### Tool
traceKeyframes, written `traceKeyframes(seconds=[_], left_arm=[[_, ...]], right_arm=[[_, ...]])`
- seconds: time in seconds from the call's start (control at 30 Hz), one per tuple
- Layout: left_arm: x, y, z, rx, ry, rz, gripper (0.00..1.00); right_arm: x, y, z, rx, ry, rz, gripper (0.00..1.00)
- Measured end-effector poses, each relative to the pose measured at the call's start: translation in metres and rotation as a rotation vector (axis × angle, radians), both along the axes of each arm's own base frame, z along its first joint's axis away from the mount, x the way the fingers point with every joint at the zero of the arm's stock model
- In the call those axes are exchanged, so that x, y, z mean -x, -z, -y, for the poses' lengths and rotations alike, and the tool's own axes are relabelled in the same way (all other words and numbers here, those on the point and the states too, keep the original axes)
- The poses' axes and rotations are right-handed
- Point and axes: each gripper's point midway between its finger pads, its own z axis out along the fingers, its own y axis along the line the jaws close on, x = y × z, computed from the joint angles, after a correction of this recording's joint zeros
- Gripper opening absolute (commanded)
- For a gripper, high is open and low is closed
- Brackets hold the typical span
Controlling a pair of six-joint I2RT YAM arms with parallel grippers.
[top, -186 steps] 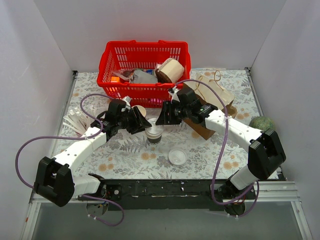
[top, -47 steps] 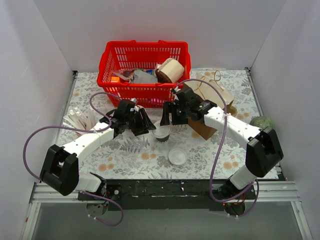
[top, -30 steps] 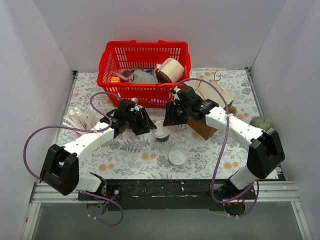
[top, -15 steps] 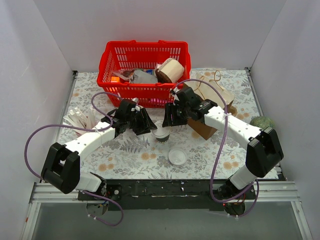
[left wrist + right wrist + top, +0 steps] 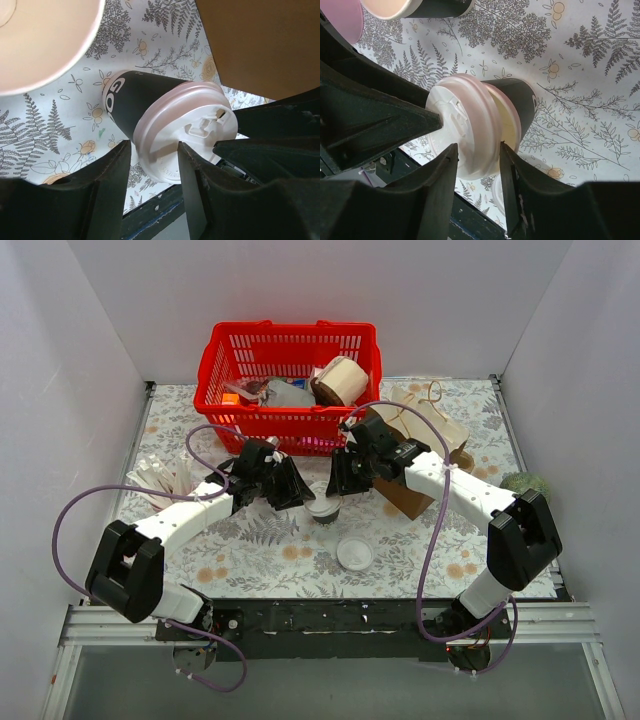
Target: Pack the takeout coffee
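The takeout coffee [image 5: 322, 506] stands mid-table, a dark cup [image 5: 129, 100] under a white lid [image 5: 462, 125]. That lid sits tilted, and cream inside wall shows under one edge in the right wrist view. My left gripper [image 5: 298, 495] leans in from the left. Its jaws [image 5: 154, 146] are apart over the lid's edge, one finger [image 5: 197, 190] crossing the lid, cloth showing beside the other. My right gripper [image 5: 338, 483] comes from the upper right. The lid's rim fills the space between its jaws [image 5: 477, 147], and I cannot see if they pinch it.
A lidless matching cup [image 5: 40, 35] stands just behind the left gripper. A loose white lid [image 5: 354, 554] lies nearer the front. The red basket [image 5: 290, 328] holds several items at the back. A brown paper bag [image 5: 425, 425] lies at the right, a green ball [image 5: 525, 485] beyond.
Both grippers have edged closer around the lidded cup. The right jaws have narrowed on the lid's rim. The cup has stayed in place.
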Motion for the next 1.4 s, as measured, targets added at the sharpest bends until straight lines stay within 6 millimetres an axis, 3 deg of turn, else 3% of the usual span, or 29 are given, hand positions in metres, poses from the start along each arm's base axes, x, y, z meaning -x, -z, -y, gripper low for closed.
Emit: traceKeyframes(seconds=[0.37,0.73,1.4], left_arm=[[0.0,-0.007,0.007,0.019,0.019,0.015,0.38],[0.002,-0.009,0.005,0.011,0.013,0.012,0.38],[-0.002,-0.038,0.004,-0.016,-0.01,0.052,0.38]], right_arm=[[0.0,-0.001,-0.001,-0.007,0.001,-0.004,0.38],[0.002,-0.002,-0.003,-0.019,-0.009,-0.009,0.38],[-0.001,-0.007,0.0,-0.033,0.001,-0.011,0.4]])
